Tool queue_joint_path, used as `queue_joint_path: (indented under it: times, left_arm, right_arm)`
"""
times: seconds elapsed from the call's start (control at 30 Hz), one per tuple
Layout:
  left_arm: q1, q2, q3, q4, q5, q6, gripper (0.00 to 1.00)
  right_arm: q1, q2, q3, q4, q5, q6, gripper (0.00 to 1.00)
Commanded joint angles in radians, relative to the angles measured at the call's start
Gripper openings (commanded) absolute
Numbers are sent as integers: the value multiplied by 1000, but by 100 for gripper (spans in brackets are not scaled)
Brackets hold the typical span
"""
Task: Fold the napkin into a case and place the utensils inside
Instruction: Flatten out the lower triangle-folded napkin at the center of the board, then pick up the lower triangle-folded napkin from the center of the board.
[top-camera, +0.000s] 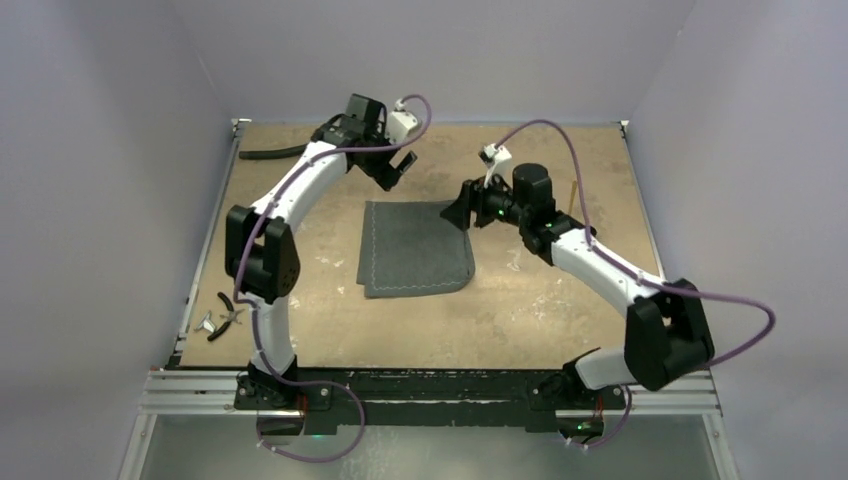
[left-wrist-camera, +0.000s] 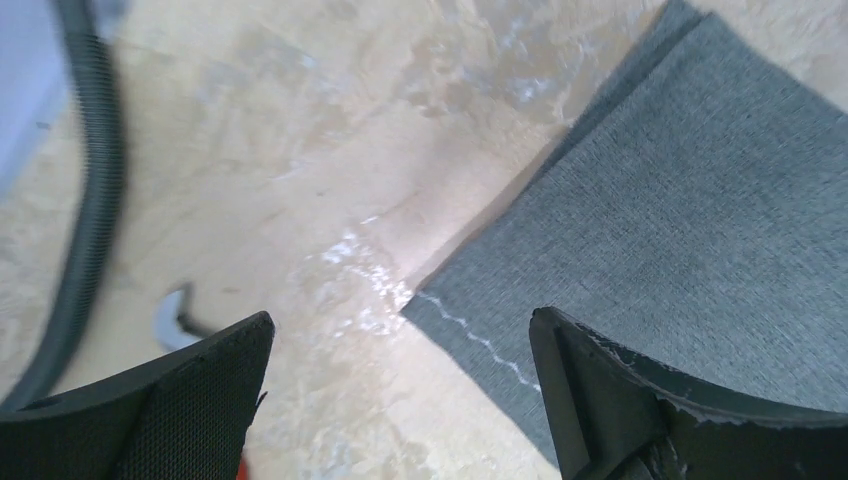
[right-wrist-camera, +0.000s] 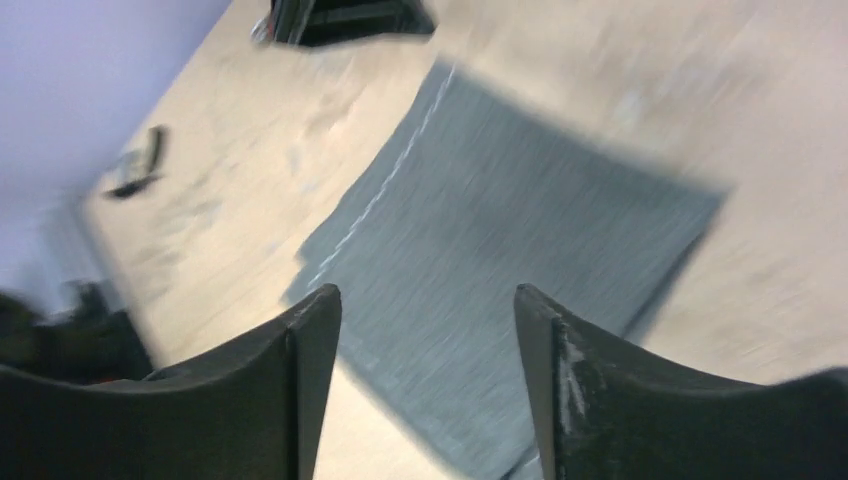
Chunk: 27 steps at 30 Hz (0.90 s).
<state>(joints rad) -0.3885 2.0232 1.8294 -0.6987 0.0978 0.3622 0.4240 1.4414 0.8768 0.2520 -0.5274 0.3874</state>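
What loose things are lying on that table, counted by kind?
Grey cloth napkin: 1
Black hose: 1
Metal hand tools: 2
Thin gold stick: 1
Total: 5 that I can make out

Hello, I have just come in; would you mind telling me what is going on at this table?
Two robot arms are working on a grey cloth napkin, which lies flat and apparently folded over in the middle of the brown table. The left gripper hovers open just beyond the napkin's far left corner. The right gripper is open at its far right corner. Neither holds anything, and no utensil shows on or in the napkin.
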Motion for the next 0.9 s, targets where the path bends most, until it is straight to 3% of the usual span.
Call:
queue_joint_path:
  times: [0.0, 0.07, 0.13, 0.17, 0.27, 0.43, 0.57, 0.73, 0.87]
  left_arm:
    - [47, -98, 22, -78, 82, 51, 99]
    - [67, -141, -20, -97, 186, 114, 99]
    - [107, -282, -187, 76, 272, 154, 98]
    - [128, -362, -279, 188, 275, 148, 99]
    - [138, -485, -458, 396, 114, 75, 99]
    - [137, -519, -553, 189, 348, 389, 98]
    - [136, -641, -806, 121, 454, 687, 99]
    - [135, -745, -1002, 80, 530, 874, 98]
    - [124, -799, -1093, 141, 523, 958, 96]
  right_arm:
    - [111, -126, 72, -110, 409, -537, 80]
    - [125, -153, 41, -83, 472, -662, 85]
    - [140, -167, 29, -109, 495, -788, 85]
    - [145, -174, 25, -126, 498, -848, 85]
    - [156, -218, 27, -176, 468, -976, 85]
    - [223, -257, 53, -398, 469, -1175, 85]
    - [245, -277, 43, -552, 463, -1211, 83]
    - [304, -288, -50, -585, 441, -1229, 82]
    - [308, -237, -99, -491, 389, -1214, 82]
